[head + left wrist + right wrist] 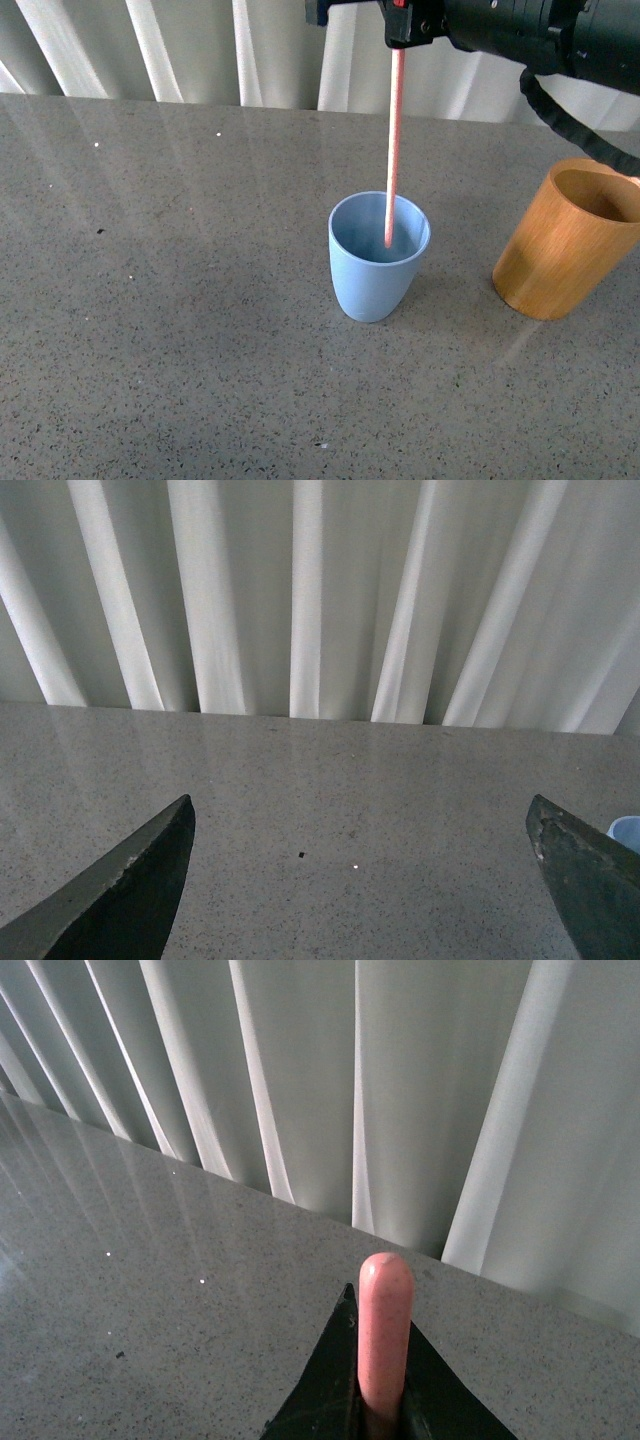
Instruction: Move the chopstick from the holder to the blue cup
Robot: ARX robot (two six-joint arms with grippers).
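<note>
Wide bare table (150, 330) left of blue cup (375, 275). My right gripper (398, 35) pinches chopstick (393, 150), tip inside cup. Holder (560, 245) nearby. Left gripper (360, 880) spread.

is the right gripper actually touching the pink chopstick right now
Touching. In the right wrist view the right gripper's black fingers press against both sides of the thin pink chopstick, no gap showing.

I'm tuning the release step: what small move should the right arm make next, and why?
Probably lower a touch, then open. The right end effector grips the chopstick near upright, its tip already inside the blue cup, seemingly short of the bottom. The holder stands clear.
</note>
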